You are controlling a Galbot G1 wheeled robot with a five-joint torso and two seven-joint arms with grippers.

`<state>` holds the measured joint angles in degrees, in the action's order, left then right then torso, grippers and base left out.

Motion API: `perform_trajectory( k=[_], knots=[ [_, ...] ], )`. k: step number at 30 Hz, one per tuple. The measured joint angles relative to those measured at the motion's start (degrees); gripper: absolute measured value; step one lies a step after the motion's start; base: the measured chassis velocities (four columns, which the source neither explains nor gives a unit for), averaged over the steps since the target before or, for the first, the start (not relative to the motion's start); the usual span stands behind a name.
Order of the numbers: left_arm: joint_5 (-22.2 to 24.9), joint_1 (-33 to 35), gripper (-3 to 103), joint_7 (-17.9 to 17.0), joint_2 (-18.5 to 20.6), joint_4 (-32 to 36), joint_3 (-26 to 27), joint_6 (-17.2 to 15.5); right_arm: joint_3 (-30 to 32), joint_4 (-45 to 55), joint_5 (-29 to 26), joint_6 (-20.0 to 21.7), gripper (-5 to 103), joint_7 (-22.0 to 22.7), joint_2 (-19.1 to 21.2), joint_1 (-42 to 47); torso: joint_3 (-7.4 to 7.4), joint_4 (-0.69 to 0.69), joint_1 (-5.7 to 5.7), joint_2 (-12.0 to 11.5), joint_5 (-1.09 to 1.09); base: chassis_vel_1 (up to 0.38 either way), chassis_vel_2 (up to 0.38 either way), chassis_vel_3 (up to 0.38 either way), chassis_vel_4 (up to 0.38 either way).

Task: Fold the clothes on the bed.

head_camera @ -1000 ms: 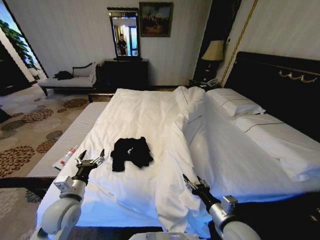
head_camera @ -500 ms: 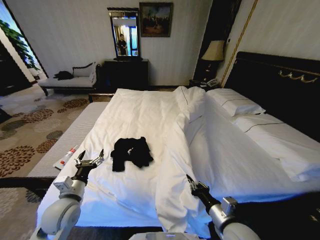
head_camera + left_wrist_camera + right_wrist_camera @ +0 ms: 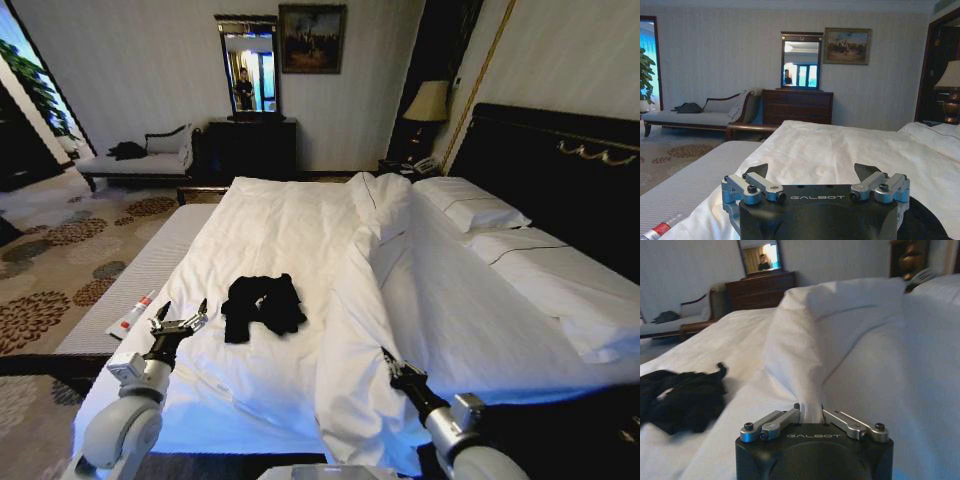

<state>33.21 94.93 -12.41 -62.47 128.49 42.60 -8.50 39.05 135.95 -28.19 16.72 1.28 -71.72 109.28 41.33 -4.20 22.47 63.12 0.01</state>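
lay crumpled mid-bed, the clothes (image 3: 261, 305), ringed by flat white duvet (image 3: 270, 230) open toward the foot edge. blocked on the headboard side by a raised duvet fold (image 3: 352, 300). sat near the foot-side corner, a small tube (image 3: 131, 314).

One bed (image 3: 300, 230) carries one crumpled black T-shirt (image 3: 260, 304) near its foot edge. Two white pillows (image 3: 470, 203) lie along the headboard edge, perhaps more beneath the folded-back duvet (image 3: 370, 240). One small tube (image 3: 131, 315) lies at the bed's left edge. Two grippers: the left gripper (image 3: 181, 314) and the right gripper (image 3: 392, 365).
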Motion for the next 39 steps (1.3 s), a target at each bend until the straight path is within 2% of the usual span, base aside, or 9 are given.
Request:
perform_trajectory(
  k=[6, 10, 17, 20, 28, 31, 33, 35, 39],
  knots=[
    [0.2, -0.6, 99, -0.1, 0.1, -0.4, 0.1, 0.0, 7.2, -1.1, -2.7, -0.2, 1, -1.2, -0.9, -1.5, 0.0, -0.01, 0.0, 0.0, 0.0, 0.0, 0.0, 0.0, 0.0],
    [0.8, -0.9, 99, -0.1, 0.5, -0.7, 0.6, 0.1, 15.0, -4.1, -7.5, -0.5, 1, -0.8, -1.6, -3.1, 0.0, 0.0, 0.0, 0.0, 0.01, 0.0, 0.0, 0.0, 0.0],
    [0.8, -1.3, 99, -0.4, 0.2, -1.0, 0.2, 0.1, 21.0, -6.5, -9.7, -0.5, 1, 0.0, -2.9, -3.6, 0.0, -0.01, 0.0, 0.0, 0.0, 0.0, 0.0, 0.0, 0.0],
    [0.7, -1.6, 99, -0.5, 0.1, -1.3, 0.1, 0.1, 25.5, -9.4, -10.5, -1.0, 1, 0.6, -4.1, -4.0, 0.0, -0.01, 0.0, 0.0, 0.0, 0.0, 0.0, 0.0, 0.0],
    [0.7, -2.1, 99, -0.6, 0.1, -1.6, -0.2, 0.0, 32.1, -14.2, -10.6, -1.5, 1, 1.5, -5.9, -5.6, 0.0, -0.01, 0.0, 0.0, 0.0, 0.0, 0.0, 0.0, 0.0],
    [0.7, -2.1, 99, -0.6, 0.1, -1.8, -0.2, -0.1, 36.7, -19.5, -9.6, -2.8, 1, 2.0, -6.3, -6.6, 0.0, -0.01, 0.0, 0.0, 0.0, 0.0, 0.0, 0.0, 0.0],
    [0.7, -2.1, 99, -0.6, 0.1, -1.9, -0.2, -0.1, 37.0, -20.0, -9.3, -3.0, 1, 2.0, -6.3, -6.7, 0.0, -0.01, 0.0, 0.0, 0.0, 0.0, 0.0, 0.0, 0.0],
    [0.7, -2.3, 99, -0.6, 0.2, -2.1, -0.4, -0.1, 39.6, -24.5, -5.5, -4.7, 1, 2.2, -6.2, -7.7, 0.0, -0.01, 0.0, 0.0, 0.01, 0.0, 0.0, 0.0, 0.0],
    [0.6, -2.6, 99, -0.8, 0.1, -2.2, -0.8, -0.2, 41.0, -27.8, -3.2, -6.2, 1, 3.2, -6.2, -8.0, 0.0, -0.02, 0.0, 0.0, 0.0, 0.0, 0.0, 0.0, 0.0]
  ],
)
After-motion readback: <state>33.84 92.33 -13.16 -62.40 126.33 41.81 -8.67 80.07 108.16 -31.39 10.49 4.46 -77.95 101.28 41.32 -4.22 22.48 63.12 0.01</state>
